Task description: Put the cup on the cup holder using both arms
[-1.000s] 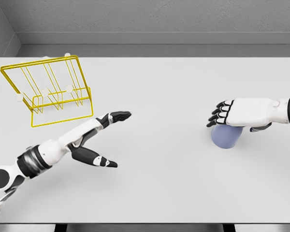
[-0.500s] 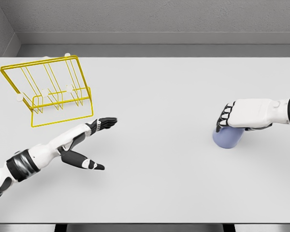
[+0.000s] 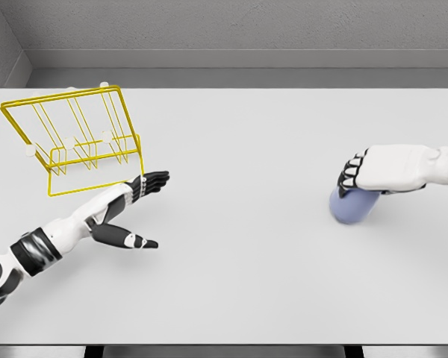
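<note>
Left robot hand [image 3: 127, 212] withdrawn; right robot hand [image 3: 373, 170] now clasps cup [image 3: 351, 206].

I see a bright yellow wire cup holder [image 3: 75, 142] with small white knobs, standing on a plain pale grey table [image 3: 246, 246]. The cup [image 3: 351, 206] is a soft lavender blue, no pattern on it. My left hand [image 3: 127, 212] has a white shell and black fingers with pale segments near the tips; my right hand [image 3: 373, 171] is white across the back with black finger joints. Both forearms show a black and grey band. The wall behind is mottled grey.
</note>
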Controlling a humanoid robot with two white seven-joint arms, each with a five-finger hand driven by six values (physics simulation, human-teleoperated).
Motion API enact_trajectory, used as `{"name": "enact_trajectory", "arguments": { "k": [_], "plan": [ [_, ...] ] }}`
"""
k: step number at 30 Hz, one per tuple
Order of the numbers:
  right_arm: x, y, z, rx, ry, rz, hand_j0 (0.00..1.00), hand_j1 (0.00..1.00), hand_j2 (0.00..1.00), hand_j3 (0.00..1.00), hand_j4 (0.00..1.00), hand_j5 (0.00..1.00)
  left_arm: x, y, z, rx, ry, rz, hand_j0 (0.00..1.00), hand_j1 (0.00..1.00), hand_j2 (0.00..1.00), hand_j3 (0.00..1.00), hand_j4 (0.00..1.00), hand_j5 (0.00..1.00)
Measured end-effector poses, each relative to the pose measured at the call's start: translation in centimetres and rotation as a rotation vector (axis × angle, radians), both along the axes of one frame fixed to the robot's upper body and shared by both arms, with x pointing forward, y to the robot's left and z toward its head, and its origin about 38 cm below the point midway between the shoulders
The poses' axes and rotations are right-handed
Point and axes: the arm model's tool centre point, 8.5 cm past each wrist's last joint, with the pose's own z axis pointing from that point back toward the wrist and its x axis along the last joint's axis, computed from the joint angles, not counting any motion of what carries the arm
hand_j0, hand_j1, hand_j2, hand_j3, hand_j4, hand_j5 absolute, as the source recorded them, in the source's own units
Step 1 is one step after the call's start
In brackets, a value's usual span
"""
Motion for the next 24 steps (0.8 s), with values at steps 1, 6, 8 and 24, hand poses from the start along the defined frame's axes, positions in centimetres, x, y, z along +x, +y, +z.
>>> {"name": "enact_trajectory", "arguments": {
  "k": [1,6,8,24],
  "plan": [
    [-0.1,0.2,0.3,-0.001,-0.006,0.007,0.63,0.63,0.63,0.63,0.63,0.63,0.0,0.0,-0.1,-0.003,0.009,0.005,1.00,1.00,1.00,1.00,1.00,1.00],
    [-0.2,0.9,2.3,0.010,-0.058,0.034,0.63,0.63,0.63,0.63,0.63,0.63,0.1,-0.9,-0.9,-0.025,0.048,0.018,1.00,1.00,1.00,1.00,1.00,1.00],
    [0.0,1.2,3.5,0.016,-0.089,0.042,0.63,0.63,0.63,0.63,0.63,0.63,0.1,-1.1,-1.1,-0.030,0.056,0.021,1.00,1.00,1.00,1.00,1.00,1.00],
    [0.9,7.7,4.2,0.142,-0.115,0.176,0.64,0.64,0.64,0.64,0.64,0.64,0.1,-1.3,-1.5,-0.033,0.065,0.024,1.00,1.00,1.00,1.00,1.00,1.00]
  ]
}}
